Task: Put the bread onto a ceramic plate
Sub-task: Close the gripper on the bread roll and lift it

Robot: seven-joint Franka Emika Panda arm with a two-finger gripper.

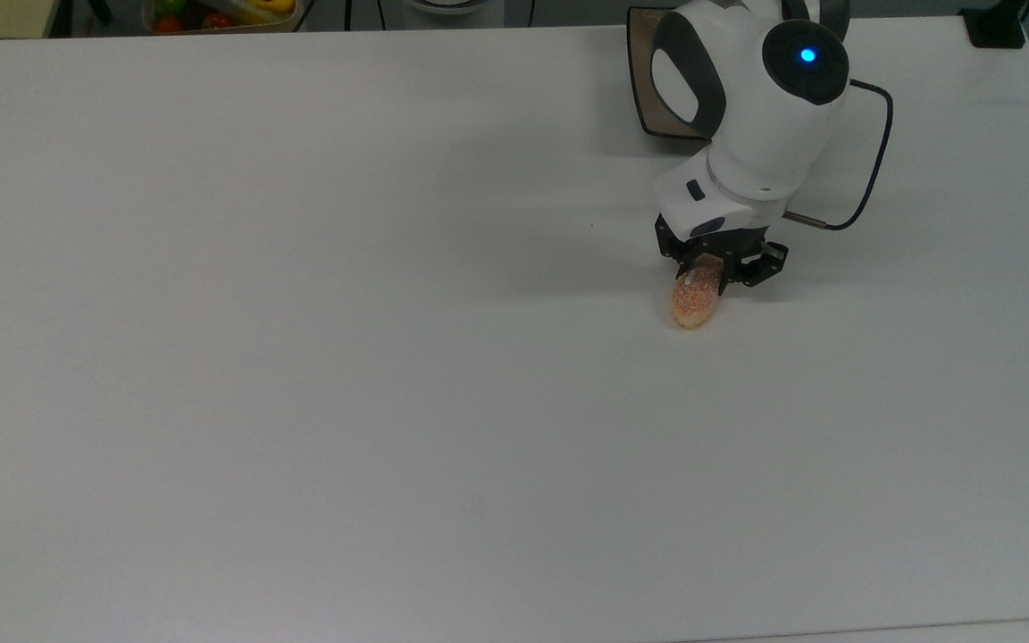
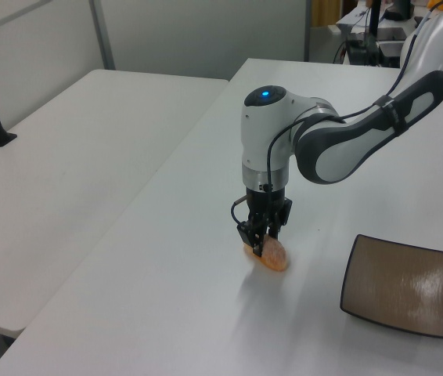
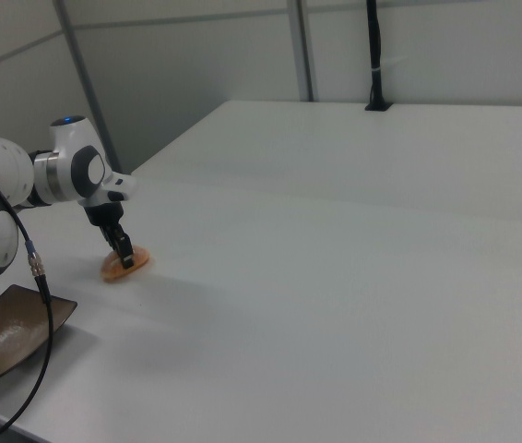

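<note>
Gripper (image 1: pixel 716 272) clamped on one end of the bread (image 1: pixel 695 301), bread on the table (image 1: pixel 300 357). Lift straight, level; plate (image 2: pixel 405 286) sits just beside bread.

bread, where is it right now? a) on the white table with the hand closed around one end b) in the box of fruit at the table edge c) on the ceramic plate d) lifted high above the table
a: the bread lies on the white table, its end between the fingers of the hand, while the ceramic plate sits bare, apart from it.
</note>
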